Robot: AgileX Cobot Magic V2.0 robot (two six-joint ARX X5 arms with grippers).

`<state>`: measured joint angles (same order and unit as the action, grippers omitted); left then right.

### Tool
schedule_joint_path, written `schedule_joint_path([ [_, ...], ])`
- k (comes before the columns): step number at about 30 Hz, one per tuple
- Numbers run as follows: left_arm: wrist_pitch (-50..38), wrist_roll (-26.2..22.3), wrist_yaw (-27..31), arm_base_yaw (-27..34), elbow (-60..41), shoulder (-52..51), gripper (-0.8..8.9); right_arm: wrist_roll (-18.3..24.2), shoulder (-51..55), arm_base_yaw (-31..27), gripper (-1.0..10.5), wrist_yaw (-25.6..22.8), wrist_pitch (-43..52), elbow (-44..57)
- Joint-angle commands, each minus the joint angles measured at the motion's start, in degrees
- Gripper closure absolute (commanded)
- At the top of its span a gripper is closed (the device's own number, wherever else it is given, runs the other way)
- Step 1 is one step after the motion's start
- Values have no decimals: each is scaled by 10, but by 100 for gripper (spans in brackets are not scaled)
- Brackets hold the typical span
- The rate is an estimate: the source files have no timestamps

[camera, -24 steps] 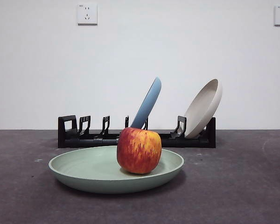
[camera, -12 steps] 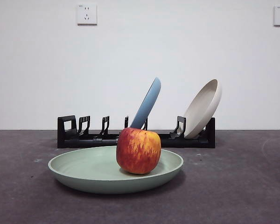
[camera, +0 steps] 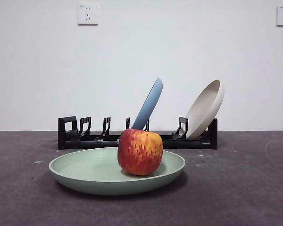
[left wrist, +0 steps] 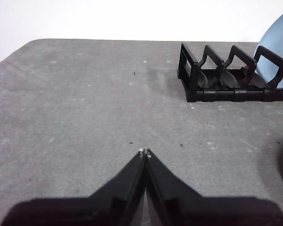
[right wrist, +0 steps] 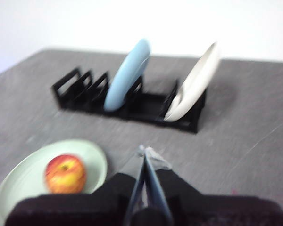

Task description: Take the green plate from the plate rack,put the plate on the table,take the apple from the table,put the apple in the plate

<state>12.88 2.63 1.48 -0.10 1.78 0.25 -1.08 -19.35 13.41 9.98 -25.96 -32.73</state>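
Note:
The green plate lies flat on the table in front of the plate rack. The apple stands in the plate, right of its middle. The right wrist view, blurred, shows the plate with the apple in it, and the rack beyond. My right gripper is shut and empty, held above the table beside the plate. My left gripper is shut and empty, low over bare table, away from the rack's end. Neither arm shows in the front view.
A light blue plate leans in the rack's middle slots and a cream-white plate leans at its right end. Both show in the right wrist view, the blue plate and the white plate. Wall sockets sit high behind.

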Motion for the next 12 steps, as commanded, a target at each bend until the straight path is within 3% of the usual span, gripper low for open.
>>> schedule_joint_path([
  [1, -1, 3, -2, 2, -7, -1, 817, -19, 41, -43, 946, 21, 83, 97],
  [6, -2, 3, -2, 2, -7, -1, 817, -42, 104, -89, 946, 20, 167, 215],
  [12, -1, 3, -2, 2, -7, -1, 817, -35, 147, -104, 946, 17, 178, 277],
])
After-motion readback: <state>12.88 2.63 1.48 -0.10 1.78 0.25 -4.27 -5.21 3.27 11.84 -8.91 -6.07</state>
